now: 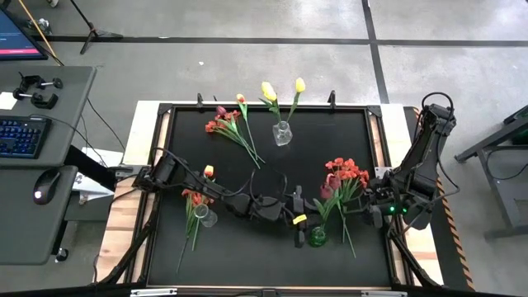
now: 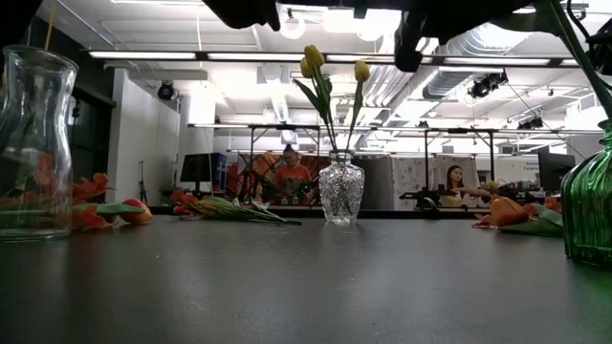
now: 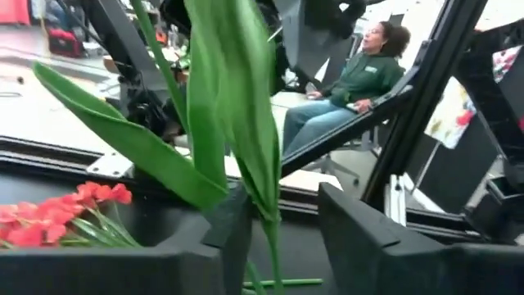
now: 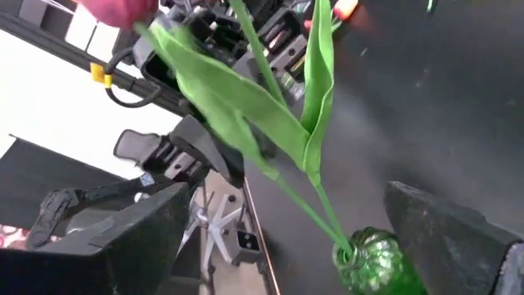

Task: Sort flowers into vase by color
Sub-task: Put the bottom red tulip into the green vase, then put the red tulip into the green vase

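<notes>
A tulip with a pink-red head [image 1: 327, 191] stands with its stem in the green vase [image 1: 317, 237], its leaves [image 3: 229, 106] spreading upward. My left gripper [image 1: 304, 219] reaches in level from the table's left. It is open, with the stem [image 3: 273, 246] between its fingers, close to one finger [image 3: 233, 233]. My right gripper [image 1: 375, 210] waits open at the table's right side, facing the green vase [image 4: 372, 264]. Yellow tulips [image 1: 280, 89] stand in a clear vase [image 1: 282, 133]. Another clear vase [image 1: 205, 216] stands empty. My left gripper's fingers stand on either side of the tulip's stem [image 3: 273, 246], above the green vase. I cannot tell whether the nearer finger touches it. The stem stands upright in the vase.
A bunch of red flowers [image 1: 346, 173] lies on the table right of the green vase. Another bunch with red and maroon heads [image 1: 227, 124] lies at the far left, and one orange tulip [image 1: 209, 172] near the left vase. The black mat's middle [image 1: 272, 173] is bare.
</notes>
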Controlling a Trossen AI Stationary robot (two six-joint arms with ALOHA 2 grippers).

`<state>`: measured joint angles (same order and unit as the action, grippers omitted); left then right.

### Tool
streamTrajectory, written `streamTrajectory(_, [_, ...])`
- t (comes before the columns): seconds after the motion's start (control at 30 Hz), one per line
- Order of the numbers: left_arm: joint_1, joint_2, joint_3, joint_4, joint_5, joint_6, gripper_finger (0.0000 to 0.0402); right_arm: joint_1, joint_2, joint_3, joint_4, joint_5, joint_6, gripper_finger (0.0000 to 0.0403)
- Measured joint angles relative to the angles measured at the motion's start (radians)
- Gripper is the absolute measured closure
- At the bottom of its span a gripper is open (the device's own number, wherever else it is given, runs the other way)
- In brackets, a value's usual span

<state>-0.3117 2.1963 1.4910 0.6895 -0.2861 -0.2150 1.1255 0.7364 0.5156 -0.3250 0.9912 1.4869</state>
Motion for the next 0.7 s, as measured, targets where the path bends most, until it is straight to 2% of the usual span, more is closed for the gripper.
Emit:
streamTrajectory(0.13, [0.009, -0.010, 0.000, -0.056, 0.052, -0.060, 0.0231, 0.000, 0.000, 0.000, 0.000, -0.002, 0.042, 0.0004])
streamTrajectory(0.33, [0.037, -0.079, 0.000, -0.267, 0.144, -0.124, 0.0184, 0.000, 0.000, 0.000, 0.001, -0.001, 0.046, 0.0004])
streamTrajectory(0.47, [0.062, -0.153, 0.000, -0.515, 0.203, -0.125, 0.0167, 0.000, 0.000, 0.000, 0.000, 0.007, 0.031, 0.0004])
streamTrajectory(0.6, [0.091, -0.243, 0.000, -0.837, 0.197, -0.144, 0.0163, 0.000, 0.000, 0.000, -0.002, 0.033, 0.012, 0.0004])
streamTrajectory(0.7, [0.112, -0.309, -0.007, -1.039, 0.155, -0.143, 0.0163, 0.000, 0.000, 0.000, -0.002, 0.060, -0.013, 0.0004])
